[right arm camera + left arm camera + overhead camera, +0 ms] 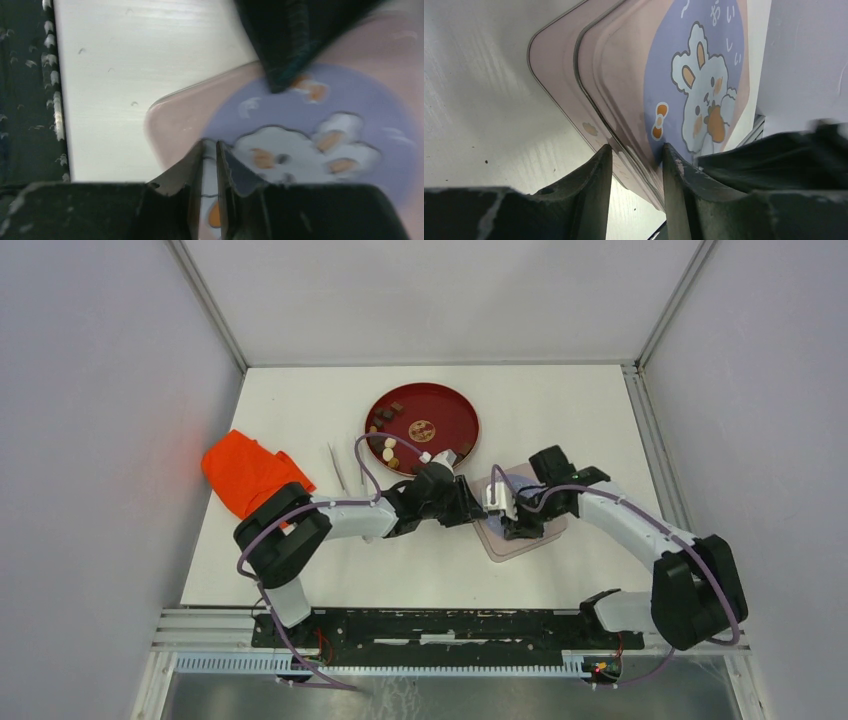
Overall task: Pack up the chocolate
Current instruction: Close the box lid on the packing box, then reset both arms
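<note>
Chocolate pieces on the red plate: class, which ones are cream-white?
The cream-white pieces, a small cluster at the near-left rim of the red plate; the dark brown pieces lie farther back along its left side.

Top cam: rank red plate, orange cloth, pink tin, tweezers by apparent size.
1. red plate
2. orange cloth, not far behind
3. pink tin, partly covered, so its place against the cloth is unsure
4. tweezers, clearly smallest

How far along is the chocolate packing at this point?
Done: nothing visibly packed; the chocolate lies on the red plate. In hand: the left gripper clamps the pink tin by its edge, the right gripper sits over its bunny lid. Left: opening it, moving every piece in.
</note>
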### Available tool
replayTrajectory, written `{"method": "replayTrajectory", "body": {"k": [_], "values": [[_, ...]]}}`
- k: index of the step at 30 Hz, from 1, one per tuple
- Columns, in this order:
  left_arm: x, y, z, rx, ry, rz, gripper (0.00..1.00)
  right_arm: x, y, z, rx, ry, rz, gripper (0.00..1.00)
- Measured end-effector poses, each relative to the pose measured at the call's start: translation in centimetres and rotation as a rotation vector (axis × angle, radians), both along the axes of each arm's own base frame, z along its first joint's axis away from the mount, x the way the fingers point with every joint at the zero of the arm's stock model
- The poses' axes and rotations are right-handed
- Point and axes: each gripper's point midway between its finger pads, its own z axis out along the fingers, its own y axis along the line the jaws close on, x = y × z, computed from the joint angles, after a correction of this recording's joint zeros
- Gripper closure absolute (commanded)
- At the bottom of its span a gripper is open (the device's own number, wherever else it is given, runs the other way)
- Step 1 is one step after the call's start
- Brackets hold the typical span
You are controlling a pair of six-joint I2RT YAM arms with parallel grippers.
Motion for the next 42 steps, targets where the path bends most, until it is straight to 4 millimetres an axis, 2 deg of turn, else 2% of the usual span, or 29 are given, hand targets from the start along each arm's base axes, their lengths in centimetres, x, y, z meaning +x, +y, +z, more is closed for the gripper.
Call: {"method": "replayTrajectory", "body": {"k": [2,3,5,12,14,19,21,22,24,27,28,30,31,34,40,42], "values": [[0.0,0.2,-0.2,0.012,-0.001,0.0,0.79,-2.9,-0.3,-4.0,-0.067,0.099,0.047,0.81],[-0.2,0.3,-0.7,0.019,0.013,0.003,0.8,-3.6,0.6,-4.3,-0.037,0.113,0.08,0.81],[-0.1,0.0,-0.7,0.012,0.013,-0.003,0.82,-3.4,1.3,-4.6,-0.05,0.065,0.109,0.81],[-0.2,0.0,-0.7,0.01,0.014,-0.006,0.86,-2.2,1.1,-3.4,-0.075,0.054,0.059,0.75],[-0.2,0.0,-0.7,0.009,0.014,-0.006,0.86,-1.0,0.7,-2.2,-0.079,0.052,0.009,0.75],[-0.2,0.0,-0.6,0.009,0.014,-0.005,0.86,6.5,0.5,4.1,-0.027,-0.133,-0.2,0.76],[-0.2,0.1,-0.6,0.009,0.013,-0.006,0.86,8.7,0.2,5.1,-0.026,-0.176,-0.265,0.76],[-0.2,0.1,-0.5,0.01,0.014,-0.005,0.86,9.4,0.0,4.8,-0.034,-0.181,-0.291,0.76],[-0.2,0.1,-0.5,0.009,0.013,-0.005,0.86,10.2,-0.5,2.7,-0.08,-0.156,-0.334,0.76],[-0.2,0.1,-0.4,0.009,0.012,-0.006,0.87,9.5,-2.4,-3.5,-0.217,-0.049,-0.388,0.76],[-0.2,0.1,-0.4,0.009,0.012,-0.006,0.87,9.7,-2.4,-3.9,-0.222,-0.048,-0.394,0.76],[-0.2,0.2,-0.4,0.008,0.012,-0.007,0.87,10.9,-2.8,-3.2,-0.219,-0.097,-0.428,0.76],[-0.2,0.2,-0.4,0.008,0.012,-0.007,0.87,10.9,-3.2,-3.7,-0.23,-0.08,-0.437,0.76],[-0.2,0.2,-0.4,0.007,0.011,-0.007,0.87,11.0,-4.0,-3.5,-0.222,-0.061,-0.46,0.75],[-0.2,0.3,-0.3,0.008,0.005,-0.017,0.86,11.9,-7.4,-2.3,-0.237,-0.042,-0.554,0.75],[-0.1,0.4,-0.2,0.011,0.001,-0.019,0.85,11.7,-7.7,-3.1,-0.254,-0.02,-0.556,0.74]]}}
